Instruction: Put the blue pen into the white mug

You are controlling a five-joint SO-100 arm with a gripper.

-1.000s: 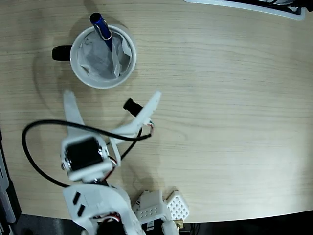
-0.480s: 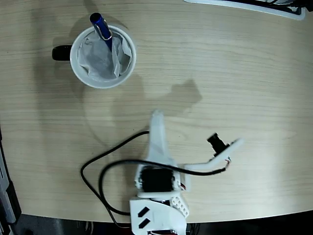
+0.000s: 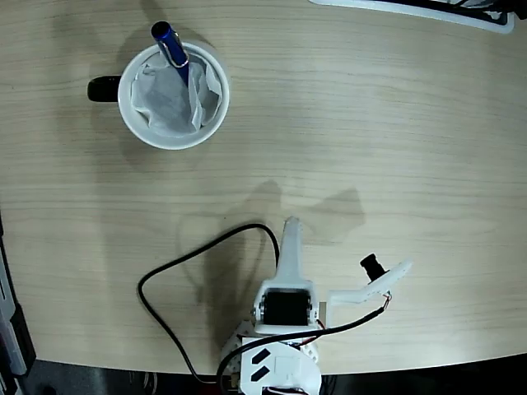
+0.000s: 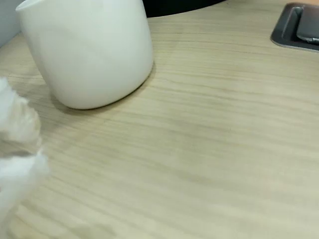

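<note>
The white mug (image 3: 126,92) stands at the upper left of the fixed view, its black handle (image 3: 103,88) pointing left and crumpled white paper inside. The blue pen (image 3: 171,48) leans in the mug against the far rim, silver clip showing. My gripper (image 3: 291,226) is low in the middle, far from the mug. It shows as one tapered white shape with no gap, holding nothing. A side prong carries the black camera (image 3: 370,266). The wrist view has the mug (image 4: 89,50) close at the upper left and a blurred white finger (image 4: 17,149) at the left edge. The pen is out of that view.
A black cable (image 3: 177,267) loops over the table left of the arm's base. A flat dark-edged object (image 3: 428,10) lies at the far right edge, seen as a dark grey tray (image 4: 296,32) in the wrist view. The table's front edge runs just below the arm.
The arm has swung from just below the mug to the right and drawn back toward the table's front edge. Mug and pen have not moved.
</note>
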